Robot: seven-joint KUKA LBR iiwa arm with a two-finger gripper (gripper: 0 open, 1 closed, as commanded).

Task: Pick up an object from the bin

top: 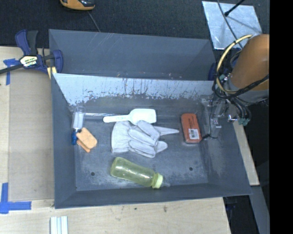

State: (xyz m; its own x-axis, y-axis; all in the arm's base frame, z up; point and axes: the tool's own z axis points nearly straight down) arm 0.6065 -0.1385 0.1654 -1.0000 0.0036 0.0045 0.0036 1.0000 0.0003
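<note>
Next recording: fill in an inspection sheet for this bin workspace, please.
Surface: grey metal bin, back wall scuffed.
Job's things: white fabric glove mid-floor; white plastic scoop behind it; orange-brown labelled bar at right; yellow-green clear bottle lying in front; orange block at left.
Clutter: clear tube with blue end beside the block.
Gripper: low by the right wall, next to the bar.
Cables: looped at the wrist.
Surroundings: yellow-black object past the far rim.

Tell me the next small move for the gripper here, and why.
Probably a short shift toward the view's left, to bring the gripper over the reddish-brown labelled block. The gripper sits by the bin's right wall, beside that block rather than above it, and the block lies apart from the white glove, so it looks the nearest, uncrowded pick.
</note>
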